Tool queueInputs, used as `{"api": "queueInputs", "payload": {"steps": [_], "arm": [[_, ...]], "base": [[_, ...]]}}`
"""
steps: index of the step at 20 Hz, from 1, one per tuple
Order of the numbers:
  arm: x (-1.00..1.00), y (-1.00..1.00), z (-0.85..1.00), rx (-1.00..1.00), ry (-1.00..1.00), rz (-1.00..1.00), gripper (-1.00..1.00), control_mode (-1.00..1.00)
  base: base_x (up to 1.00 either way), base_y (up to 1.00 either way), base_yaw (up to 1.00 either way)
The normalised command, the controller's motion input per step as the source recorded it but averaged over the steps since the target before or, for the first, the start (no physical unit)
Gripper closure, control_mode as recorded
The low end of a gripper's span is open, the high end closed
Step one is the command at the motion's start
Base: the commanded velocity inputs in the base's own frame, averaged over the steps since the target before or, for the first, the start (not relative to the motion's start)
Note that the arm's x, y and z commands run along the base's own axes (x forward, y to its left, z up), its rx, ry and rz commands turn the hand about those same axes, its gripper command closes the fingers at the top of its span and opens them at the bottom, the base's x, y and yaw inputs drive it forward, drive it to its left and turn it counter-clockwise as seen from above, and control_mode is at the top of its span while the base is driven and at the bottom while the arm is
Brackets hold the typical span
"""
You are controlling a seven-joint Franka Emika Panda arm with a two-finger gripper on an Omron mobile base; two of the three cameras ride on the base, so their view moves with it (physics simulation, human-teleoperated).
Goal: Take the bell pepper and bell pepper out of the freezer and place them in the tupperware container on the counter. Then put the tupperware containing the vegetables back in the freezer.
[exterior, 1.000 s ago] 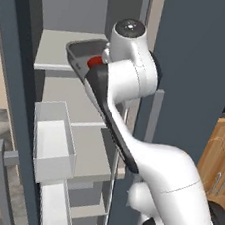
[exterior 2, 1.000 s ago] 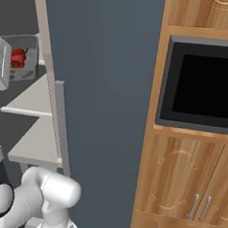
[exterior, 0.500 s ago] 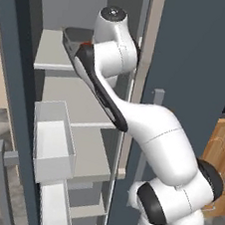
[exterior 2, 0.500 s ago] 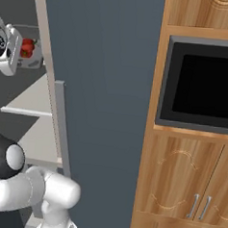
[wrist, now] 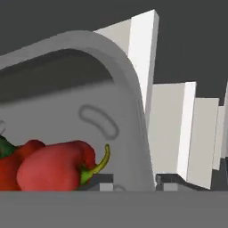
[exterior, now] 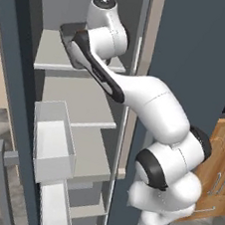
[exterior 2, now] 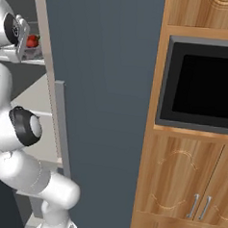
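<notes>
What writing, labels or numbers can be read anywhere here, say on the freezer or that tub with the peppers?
None: no words, labels, brands, numbers or signs can be read.
The freezer door is plain slate-blue.
The tub has only a blank oval mark moulded into its wall.
The dark oven panel shows no writing.

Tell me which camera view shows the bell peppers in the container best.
The hand view: both bell peppers lie close up inside the tupperware container. The right base view gives a small red glimpse beside the arm. In the left base view the arm hides them.
</notes>
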Motion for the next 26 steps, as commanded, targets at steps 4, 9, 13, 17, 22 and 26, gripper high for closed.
{"api": "queueInputs", "payload": {"steps": [4, 9, 13, 17, 22, 26], "arm": [[0.59, 0.21, 0.00, 0.02, 0.00, -0.05, 1.00, -1.00], [0.45, 0.15, 0.00, 0.00, 0.00, -0.04, 1.00, -1.00], [0.26, 0.10, 0.00, 0.00, -0.03, -0.03, -1.00, -1.00], [-0.17, 0.00, 0.09, 0.00, -0.17, 0.00, -1.00, -1.00], [-0.75, -0.14, 0.40, 0.02, -0.23, 0.00, -1.00, -1.00], [-1.00, -0.56, 0.24, 0.08, -0.06, 0.00, -1.00, -1.00]], "base": [[0.00, 0.00, 0.00], [0.00, 0.00, 0.00], [0.00, 0.00, 0.00], [0.00, 0.00, 0.00], [0.00, 0.00, 0.00], [0.00, 0.00, 0.00]]}}
